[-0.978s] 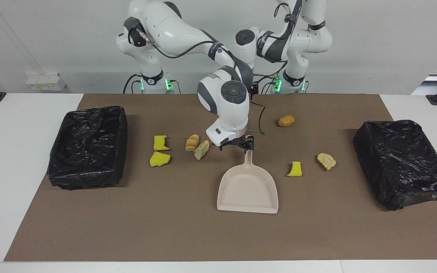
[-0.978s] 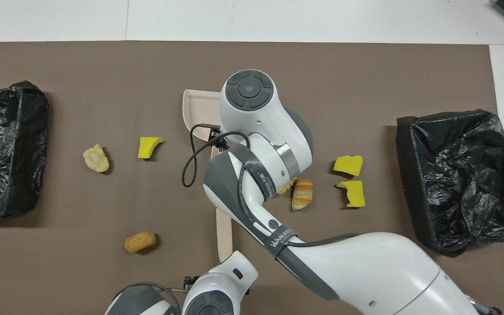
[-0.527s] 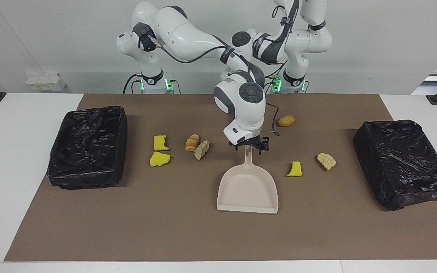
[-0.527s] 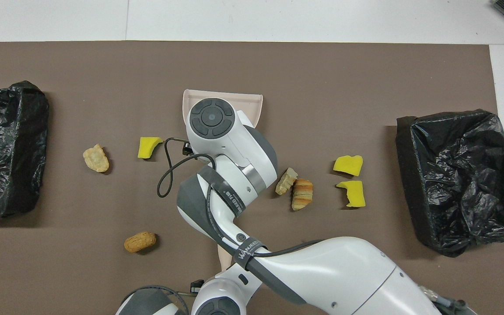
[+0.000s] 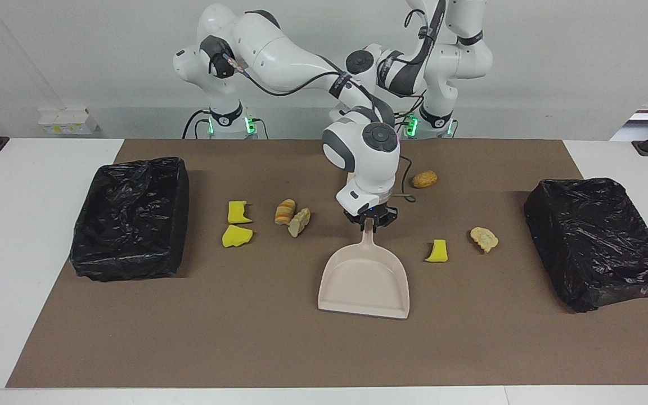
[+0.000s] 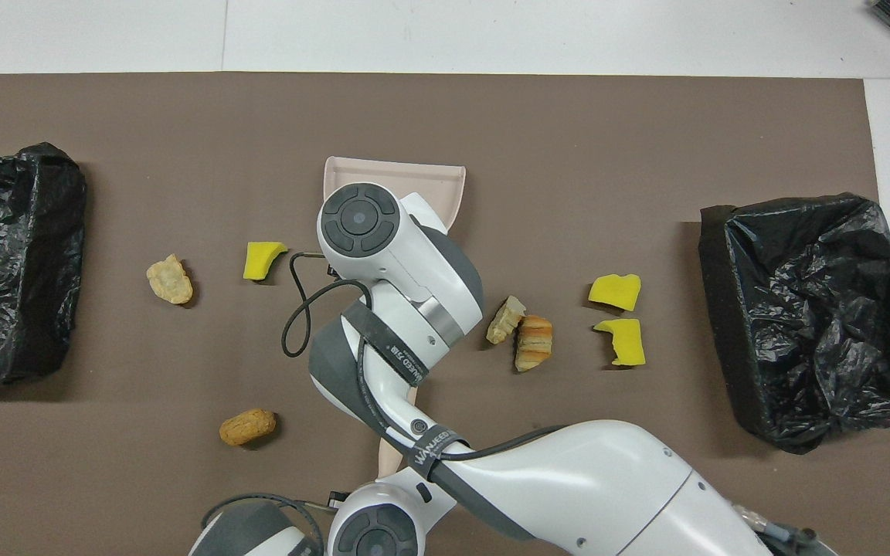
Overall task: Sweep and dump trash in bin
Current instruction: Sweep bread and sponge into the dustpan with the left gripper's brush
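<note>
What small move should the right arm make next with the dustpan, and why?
Probably lift the dustpan slightly to test the grip. The right tool looks closed on its handle, the pan lies empty and flat on the mat, and the nearest trash, a yellow sponge chunk, lies loose beside it.

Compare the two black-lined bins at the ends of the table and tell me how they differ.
The bin at the right arm's end sits nearly square to the brown mat, while the bin at the left arm's end is turned at an angle. The first lies wholly on the mat; the second overhangs its edge onto the white table. Both are rectangular, lined with crinkled black plastic, and show no trash inside.
</note>
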Controlling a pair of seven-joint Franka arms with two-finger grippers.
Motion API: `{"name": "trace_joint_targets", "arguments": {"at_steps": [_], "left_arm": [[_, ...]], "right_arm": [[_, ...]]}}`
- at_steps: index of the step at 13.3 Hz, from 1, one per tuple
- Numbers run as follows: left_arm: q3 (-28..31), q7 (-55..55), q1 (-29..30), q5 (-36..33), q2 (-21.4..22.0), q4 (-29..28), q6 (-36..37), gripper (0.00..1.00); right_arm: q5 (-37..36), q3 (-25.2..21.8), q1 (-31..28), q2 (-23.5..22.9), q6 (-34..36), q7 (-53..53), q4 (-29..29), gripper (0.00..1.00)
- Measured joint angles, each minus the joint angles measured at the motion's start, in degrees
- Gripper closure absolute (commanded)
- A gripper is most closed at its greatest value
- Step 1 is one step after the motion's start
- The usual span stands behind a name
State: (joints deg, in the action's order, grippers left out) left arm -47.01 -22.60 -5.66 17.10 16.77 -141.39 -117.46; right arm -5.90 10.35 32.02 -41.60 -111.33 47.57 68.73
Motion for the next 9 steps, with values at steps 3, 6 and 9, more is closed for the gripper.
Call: {"name": "trace_joint_targets", "arguments": {"at_steps": [3,6,9], "left_arm": [[7.1,9.8,0.0,0.0,4.2,1.8,12.6,0.97],[14.4,16.0,0.0,-0.9,12.7,2.3,22.2,0.97],[18.9,16.3,2.4,-6.7,15.4,1.6,20.5,0.99]], "right_arm": [[-0.1,-0.4,-1.0,0.2,0.0,-7.1,-0.4,1.0],[0.0,-0.4,-4.4,2.6,0.5,-18.6,-0.9,1.0],[0.0,-0.4,-7.9,5.9,2.3,-37.0,0.7,1.0]]}}
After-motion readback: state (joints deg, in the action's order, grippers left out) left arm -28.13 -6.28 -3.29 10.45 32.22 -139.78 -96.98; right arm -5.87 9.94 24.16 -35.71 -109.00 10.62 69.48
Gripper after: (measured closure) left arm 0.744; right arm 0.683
